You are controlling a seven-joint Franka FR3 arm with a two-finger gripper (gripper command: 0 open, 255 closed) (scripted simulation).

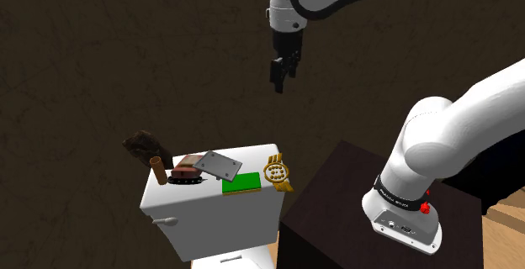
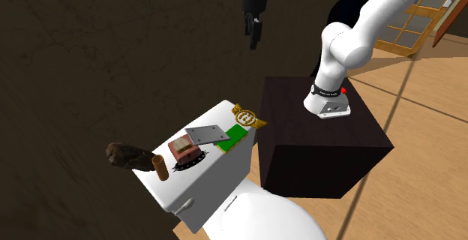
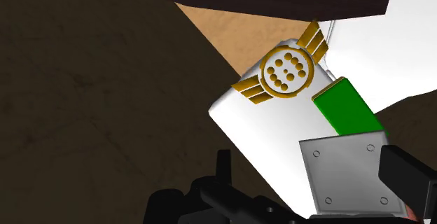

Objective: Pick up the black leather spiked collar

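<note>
The black spiked collar (image 1: 184,177) lies on the white toilet tank lid (image 1: 252,156), ringed around the base of a small reddish-brown box (image 1: 187,166). From the second exterior view the collar (image 2: 188,162) sits toward the lid's near-left end. My gripper (image 1: 283,72) hangs high above the tank, well apart from the collar, and holds nothing. In the wrist view the gripper (image 3: 311,163) is open, its fingers standing wide apart over a grey plate (image 3: 350,175).
On the lid also sit a brown cylinder (image 1: 156,170), a grey plate (image 1: 217,165), a green block (image 1: 241,183) and a gold winged emblem (image 1: 278,173). A dark brown lump (image 1: 141,145) hangs off the far corner. The dark stand (image 2: 322,145) is beside the tank.
</note>
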